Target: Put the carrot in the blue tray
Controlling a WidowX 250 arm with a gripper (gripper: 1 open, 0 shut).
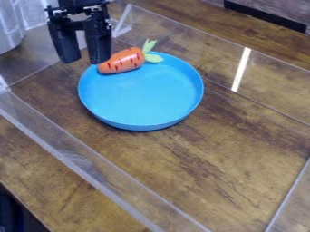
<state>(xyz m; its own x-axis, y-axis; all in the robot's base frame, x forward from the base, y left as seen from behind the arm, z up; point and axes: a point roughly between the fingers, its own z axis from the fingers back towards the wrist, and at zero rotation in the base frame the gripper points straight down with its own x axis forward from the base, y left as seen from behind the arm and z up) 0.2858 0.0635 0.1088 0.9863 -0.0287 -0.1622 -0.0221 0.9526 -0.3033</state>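
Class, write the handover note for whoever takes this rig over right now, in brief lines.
Gripper: above the far-left side of the tray, two dark fingers apart, nothing visible between them.
Carrot: at the far rim of the blue tray, leafy top pointing right.
Done: carrot appears to be at least partly on the tray.
Left: probably just checking that it rests fully inside.
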